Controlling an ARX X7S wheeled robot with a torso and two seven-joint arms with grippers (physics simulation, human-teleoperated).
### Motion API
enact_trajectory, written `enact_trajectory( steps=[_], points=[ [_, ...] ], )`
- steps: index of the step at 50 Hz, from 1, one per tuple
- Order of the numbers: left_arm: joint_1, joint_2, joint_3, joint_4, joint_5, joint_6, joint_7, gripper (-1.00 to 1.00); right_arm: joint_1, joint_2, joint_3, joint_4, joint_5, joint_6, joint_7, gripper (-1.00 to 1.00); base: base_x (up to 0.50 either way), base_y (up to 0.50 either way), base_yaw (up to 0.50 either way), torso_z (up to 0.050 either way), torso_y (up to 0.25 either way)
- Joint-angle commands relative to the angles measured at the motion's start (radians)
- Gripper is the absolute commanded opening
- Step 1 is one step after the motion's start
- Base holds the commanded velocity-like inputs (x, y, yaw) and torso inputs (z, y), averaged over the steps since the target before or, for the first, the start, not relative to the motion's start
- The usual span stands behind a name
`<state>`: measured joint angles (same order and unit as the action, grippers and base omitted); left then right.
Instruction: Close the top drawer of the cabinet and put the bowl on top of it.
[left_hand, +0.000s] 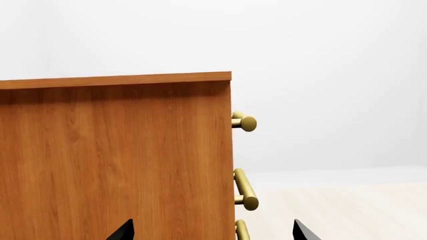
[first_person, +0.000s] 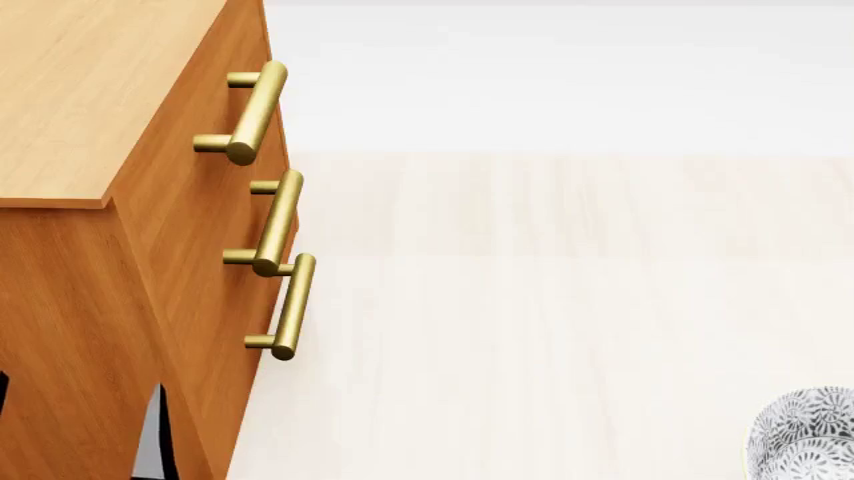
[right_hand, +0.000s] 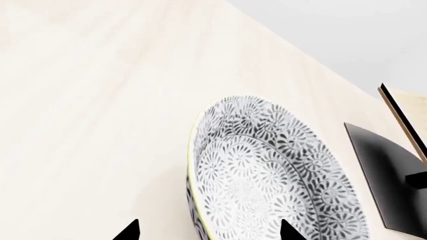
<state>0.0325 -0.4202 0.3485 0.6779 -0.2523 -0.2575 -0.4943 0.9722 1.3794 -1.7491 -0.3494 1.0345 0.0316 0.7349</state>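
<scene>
The orange-brown cabinet (first_person: 80, 90) fills the left of the head view, its three brass handles facing right. The top drawer (first_person: 214, 100) looks flush with the two fronts below it; its handle (first_person: 256, 108) sticks out. In the left wrist view I see the cabinet's side (left_hand: 113, 155), with my open left gripper (left_hand: 213, 232) straddling the front corner. One left finger (first_person: 154, 440) shows low beside the cabinet. The patterned bowl (right_hand: 267, 175) lies on the floor, and my open right gripper (right_hand: 208, 232) hangs with the near rim between its fingertips. The bowl (first_person: 807, 440) also sits at the lower right of the head view.
Pale wooden floor (first_person: 561, 300) stretches from the cabinet to the bowl. A black base (right_hand: 383, 175) with a thin pale board rising from it stands just past the bowl in the right wrist view. A plain white wall (first_person: 561, 70) is behind.
</scene>
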Motion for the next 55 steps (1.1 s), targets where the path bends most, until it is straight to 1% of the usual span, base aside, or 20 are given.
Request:
enact_trajectory(
  steps=[1, 55],
  points=[
    [0.0, -0.002, 0.002, 0.001, 0.0, 0.001, -0.003, 1.0, -0.003, -0.006, 0.002, 0.008, 0.0, -0.002, 0.0, 1.0, 0.0, 0.0, 0.0, 0.0, 0.0],
    [-0.002, -0.011, 0.01, 0.0, -0.007, 0.007, -0.015, 1.0, -0.037, -0.031, 0.004, 0.052, -0.005, -0.039, 0.0, 1.0, 0.0, 0.0, 0.0, 0.0, 0.0]
  ],
)
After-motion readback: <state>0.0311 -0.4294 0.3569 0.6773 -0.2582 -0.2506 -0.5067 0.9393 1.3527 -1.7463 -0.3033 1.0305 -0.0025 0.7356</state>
